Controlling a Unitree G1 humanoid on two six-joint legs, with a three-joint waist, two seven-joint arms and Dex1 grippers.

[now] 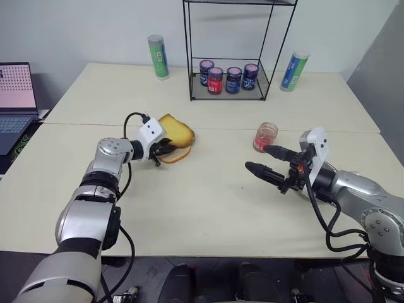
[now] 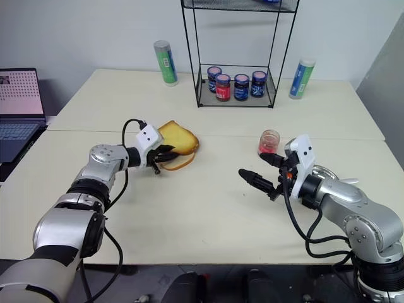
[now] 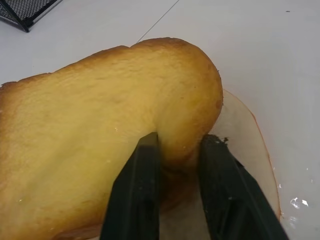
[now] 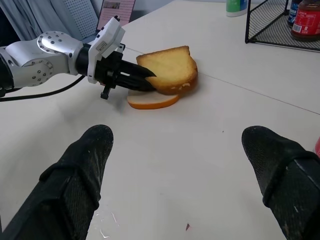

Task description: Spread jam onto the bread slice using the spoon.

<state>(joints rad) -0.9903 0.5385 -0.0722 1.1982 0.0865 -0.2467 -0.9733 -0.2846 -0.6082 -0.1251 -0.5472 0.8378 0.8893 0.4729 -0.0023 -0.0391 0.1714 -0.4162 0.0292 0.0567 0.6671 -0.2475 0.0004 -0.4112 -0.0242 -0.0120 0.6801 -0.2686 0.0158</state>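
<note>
The bread slice (image 1: 178, 132), thick and golden-yellow with a brown crust, lies at the table's middle left on top of a paler, thinner slice (image 1: 175, 156). My left gripper (image 1: 169, 148) is shut on the bread slice, and its black fingers (image 3: 137, 190) pinch the bulging crust edge. A small open glass (image 1: 266, 136) holding red jam stands to the right. Just in front of that glass my right gripper (image 1: 256, 158) hovers open, pointing left toward the bread, with nothing between its fingers. The spoon is mostly hidden behind my right wrist.
A black wire rack (image 1: 228, 79) with several blue-lidded jars stands at the back. A green tube (image 1: 158, 57) and a blue-green one (image 1: 294, 71) flank it. A laptop (image 1: 16, 95) sits at far left. A metal dish (image 2: 328, 170) lies partly under my right wrist.
</note>
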